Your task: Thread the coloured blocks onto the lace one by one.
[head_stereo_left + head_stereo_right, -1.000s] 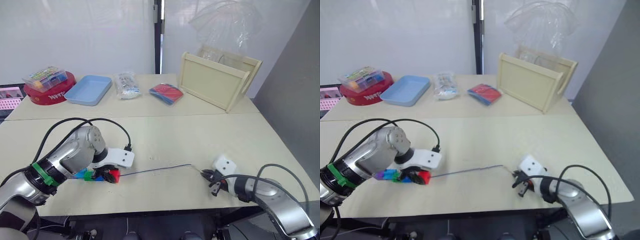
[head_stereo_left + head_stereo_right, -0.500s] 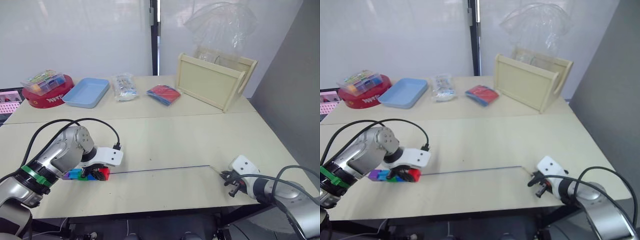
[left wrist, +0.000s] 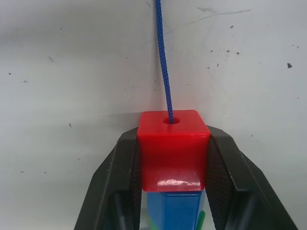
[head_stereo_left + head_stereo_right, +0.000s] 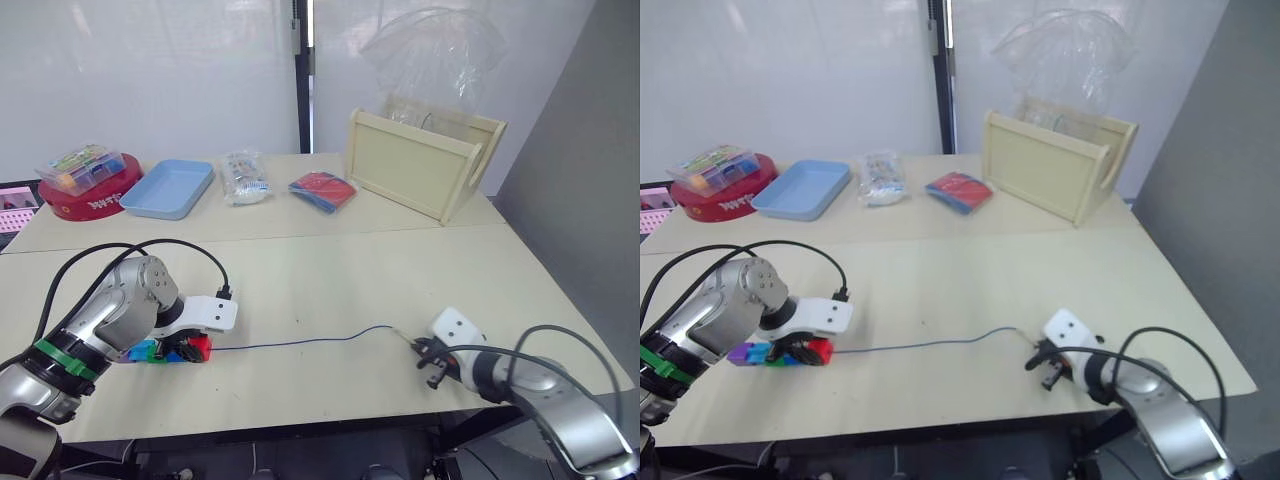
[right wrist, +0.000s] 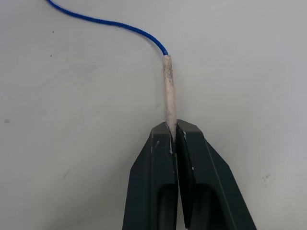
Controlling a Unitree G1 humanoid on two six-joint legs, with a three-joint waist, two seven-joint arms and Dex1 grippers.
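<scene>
1. The lace (image 4: 300, 343) crosses the lower middle of the left eye view; half a second ago it ran taut and straight, now it sags in a soft curve.
2. The right gripper (image 4: 424, 352), clamped on the pale tip (image 5: 169, 96), has moved back leftward, giving slack.
3. The left gripper (image 3: 173, 158) stays closed on the red cube (image 3: 173, 148), blue block (image 3: 175, 211) behind it, at lower left.
4. Judging by this, the pull-through is finished.
</scene>
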